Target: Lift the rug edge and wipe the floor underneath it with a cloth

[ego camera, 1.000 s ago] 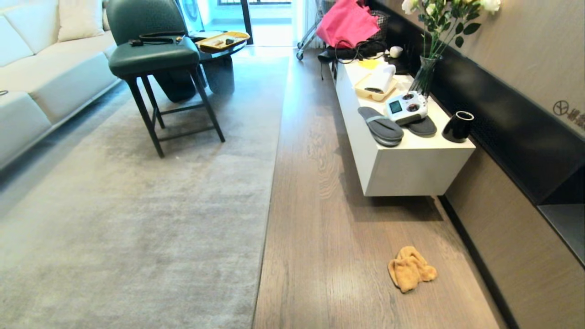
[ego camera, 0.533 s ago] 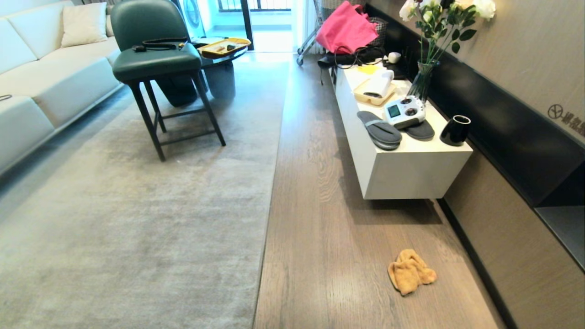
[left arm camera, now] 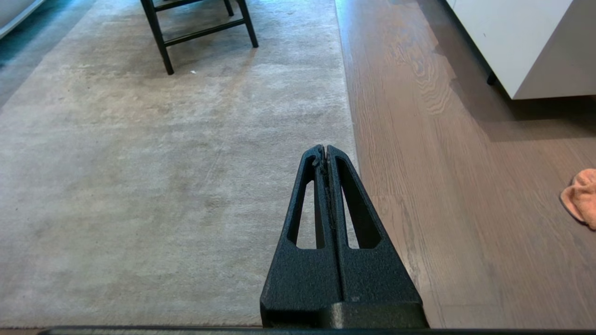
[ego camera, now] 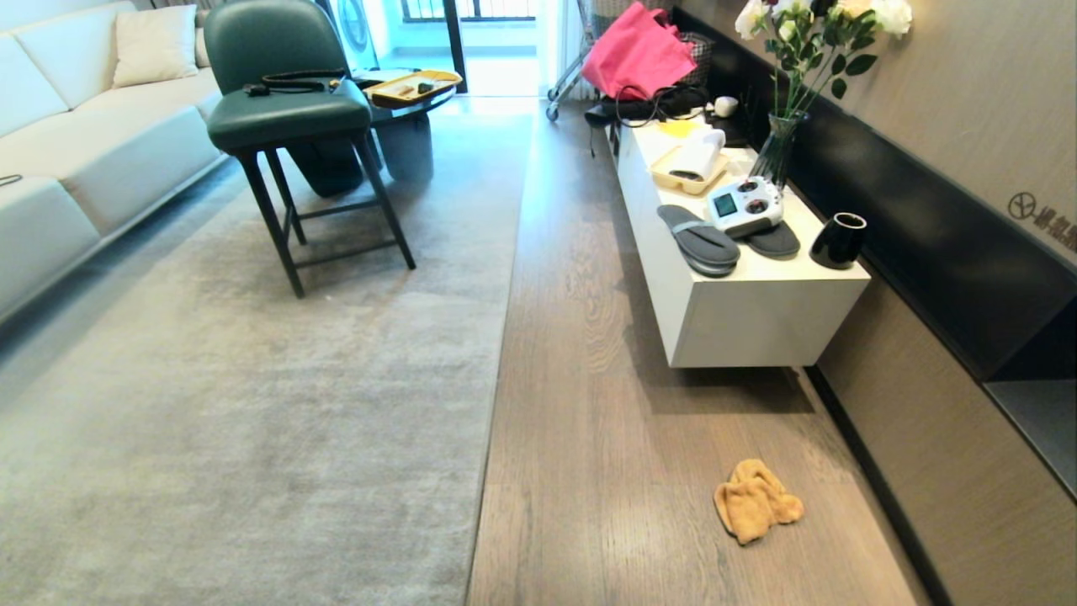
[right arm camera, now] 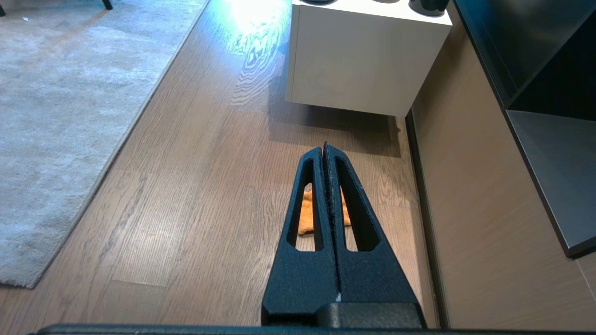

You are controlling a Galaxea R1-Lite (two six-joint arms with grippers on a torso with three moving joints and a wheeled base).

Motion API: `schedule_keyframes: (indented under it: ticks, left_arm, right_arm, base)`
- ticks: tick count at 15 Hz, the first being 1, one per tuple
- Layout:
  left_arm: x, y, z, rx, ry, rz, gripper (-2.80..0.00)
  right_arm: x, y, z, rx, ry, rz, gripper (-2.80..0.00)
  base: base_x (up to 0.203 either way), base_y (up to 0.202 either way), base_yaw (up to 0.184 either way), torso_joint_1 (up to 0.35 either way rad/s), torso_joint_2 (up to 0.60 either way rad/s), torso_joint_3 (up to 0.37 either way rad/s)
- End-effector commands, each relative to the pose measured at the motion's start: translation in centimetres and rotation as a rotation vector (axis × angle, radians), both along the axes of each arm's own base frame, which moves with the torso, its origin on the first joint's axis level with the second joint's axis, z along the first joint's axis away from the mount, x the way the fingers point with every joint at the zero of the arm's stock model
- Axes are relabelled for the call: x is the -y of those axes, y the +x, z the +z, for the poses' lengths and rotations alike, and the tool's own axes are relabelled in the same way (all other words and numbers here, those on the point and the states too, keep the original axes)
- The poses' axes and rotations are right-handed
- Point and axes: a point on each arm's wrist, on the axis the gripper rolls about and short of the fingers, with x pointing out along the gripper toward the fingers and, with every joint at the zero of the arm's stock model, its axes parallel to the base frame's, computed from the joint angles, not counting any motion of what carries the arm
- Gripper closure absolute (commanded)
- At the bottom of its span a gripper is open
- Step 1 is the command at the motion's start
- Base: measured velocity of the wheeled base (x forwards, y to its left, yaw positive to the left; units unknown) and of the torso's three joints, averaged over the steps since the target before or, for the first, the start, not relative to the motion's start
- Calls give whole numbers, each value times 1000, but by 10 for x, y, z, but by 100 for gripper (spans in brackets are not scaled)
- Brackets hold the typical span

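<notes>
Nothing is started yet, so I judge the first job is fetching the cloth [ego camera: 757, 501]. Taking the rug edge [ego camera: 496, 370] as landmark: the left claw [left arm camera: 324, 150] hangs above it, pressed closed, empty; the cloth lies well right of it on the floor [ego camera: 589, 471], beneath the closed, empty right claw [right arm camera: 323, 148].

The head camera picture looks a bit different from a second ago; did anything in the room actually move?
Only the camera tilted: the whole scene slid slightly down the picture, then settled. The cloth lies where it was on the floor, the rug edge lies flat, and nothing was picked up or released.
</notes>
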Motion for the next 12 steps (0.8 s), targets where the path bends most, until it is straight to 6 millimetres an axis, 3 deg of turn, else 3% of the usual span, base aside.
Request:
schedule_keyframes:
  ticks: [1, 12]
  left_arm:
    - [0, 0, 0, 0, 0, 1, 0]
    - [0, 0, 0, 0, 0, 0, 0]
  right_arm:
    - [0, 0, 0, -1, -1, 0, 0]
    - [0, 0, 0, -1, -1, 1, 0]
  base:
    - [0, 0, 0, 0, 0, 0]
    - [0, 0, 0, 0, 0, 0]
